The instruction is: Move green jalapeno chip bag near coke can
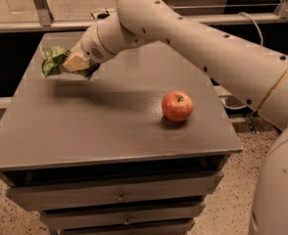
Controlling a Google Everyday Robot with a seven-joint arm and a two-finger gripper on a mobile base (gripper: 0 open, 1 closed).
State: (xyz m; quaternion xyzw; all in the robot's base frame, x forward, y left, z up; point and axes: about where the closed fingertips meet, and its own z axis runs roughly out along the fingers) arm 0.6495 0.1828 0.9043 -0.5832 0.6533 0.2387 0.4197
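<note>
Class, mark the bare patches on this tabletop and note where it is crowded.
Free: the front strip of the table, left of the apple. Crowded: back left, where the claw grips the green jalapeno chip bag at the end of the arm.

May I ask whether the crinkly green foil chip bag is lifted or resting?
Lifted: the claw, above the grey table's far-left corner, holds the green foil bag over its shadow.
</note>
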